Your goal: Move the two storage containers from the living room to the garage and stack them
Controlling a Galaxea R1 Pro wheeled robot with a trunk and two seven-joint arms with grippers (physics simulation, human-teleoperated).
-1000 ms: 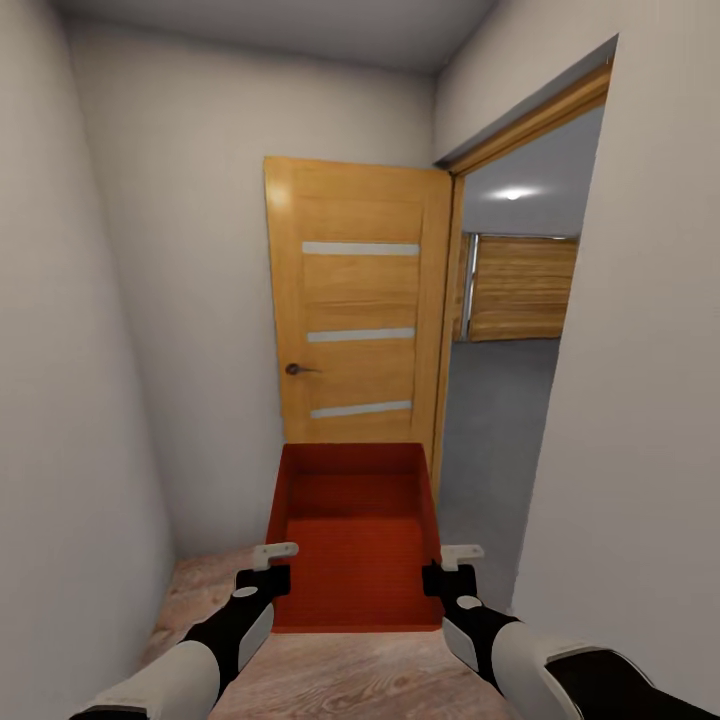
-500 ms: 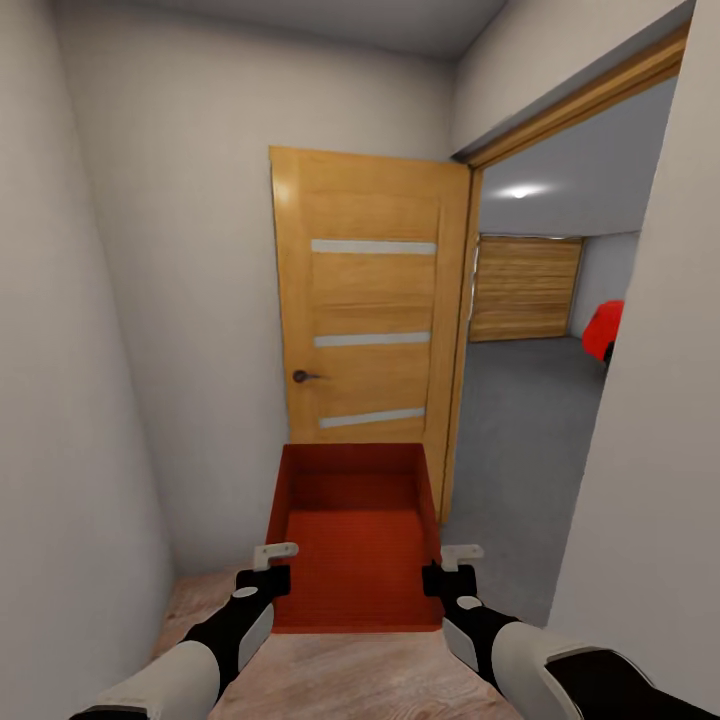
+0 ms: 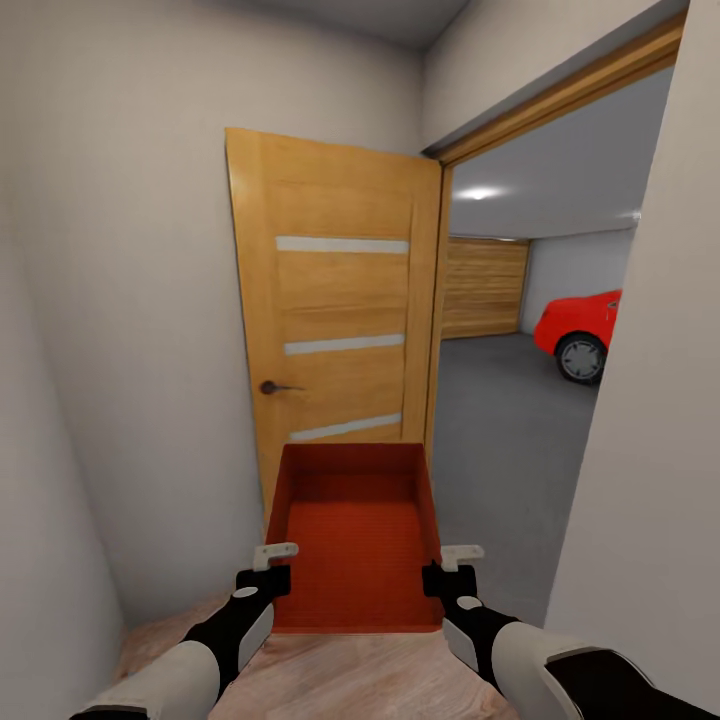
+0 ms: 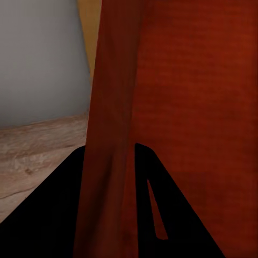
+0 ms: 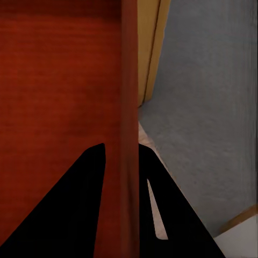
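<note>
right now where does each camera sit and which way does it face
Head view: high, facing forward-down at the red box, door and garage opening; both forearms show.
Left wrist view: along its dark fingers straddling the box's wall.
Right wrist view: the same on the other wall, fingers dark, grey floor beside.
All share the box.

No legible text, labels, brands or numbers on any surface: plain orange-brown wooden door (image 3: 335, 310), plain red-orange rectangular box (image 3: 355, 535).

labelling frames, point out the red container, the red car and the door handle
red container (image 3: 355, 540), head view, on its inner bottom
red car (image 3: 582, 325), head view, on its body above the wheel
door handle (image 3: 272, 387), head view, on the dark lever
</note>
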